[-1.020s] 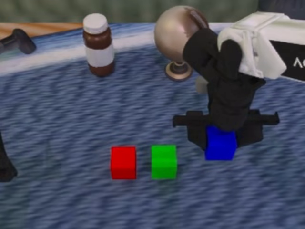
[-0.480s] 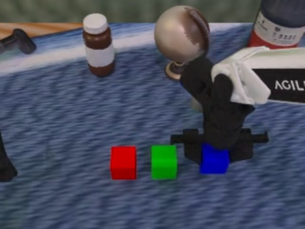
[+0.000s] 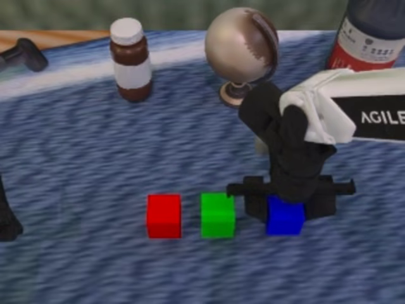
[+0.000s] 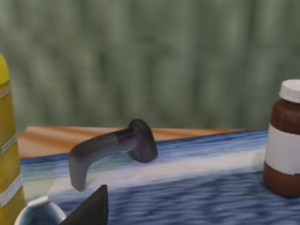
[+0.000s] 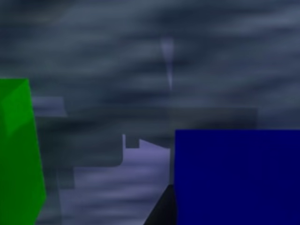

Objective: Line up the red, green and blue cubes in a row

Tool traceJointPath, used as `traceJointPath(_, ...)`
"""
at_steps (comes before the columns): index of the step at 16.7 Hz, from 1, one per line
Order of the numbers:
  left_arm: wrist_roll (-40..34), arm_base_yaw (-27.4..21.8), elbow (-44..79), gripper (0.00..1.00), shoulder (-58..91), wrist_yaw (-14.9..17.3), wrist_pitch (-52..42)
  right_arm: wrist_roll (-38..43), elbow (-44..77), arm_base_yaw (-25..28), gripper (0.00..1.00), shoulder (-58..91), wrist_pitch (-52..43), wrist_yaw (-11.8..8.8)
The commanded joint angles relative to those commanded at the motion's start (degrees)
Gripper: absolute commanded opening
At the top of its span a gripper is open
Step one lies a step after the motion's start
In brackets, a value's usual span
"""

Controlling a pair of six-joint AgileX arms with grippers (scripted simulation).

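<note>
The right gripper (image 3: 286, 212) is down at the table, closed on the blue cube (image 3: 285, 216). Just beside it, toward the left, sits the green cube (image 3: 218, 215), with the red cube (image 3: 164, 216) beyond that, the 3 in 1 row. Its white arm (image 3: 354, 117) reads "AGILE". The left gripper (image 3: 7, 218) stays parked far off at the left edge; I cannot tell its fingers.
</note>
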Motion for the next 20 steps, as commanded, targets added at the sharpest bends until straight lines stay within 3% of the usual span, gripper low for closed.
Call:
traceJointPath(10, 0.0, 0.0, 0.0, 1.0, 0.0, 0.0, 0.0, 0.0, 0.0, 0.0, 0.98, 0.0, 0.0, 0.0)
traceJointPath(20, 0.0, 0.0, 0.0, 1.0, 0.0, 0.0, 0.0, -0.02, 0.18, -0.04, 1.0, -0.1, -0.2, 0.0)
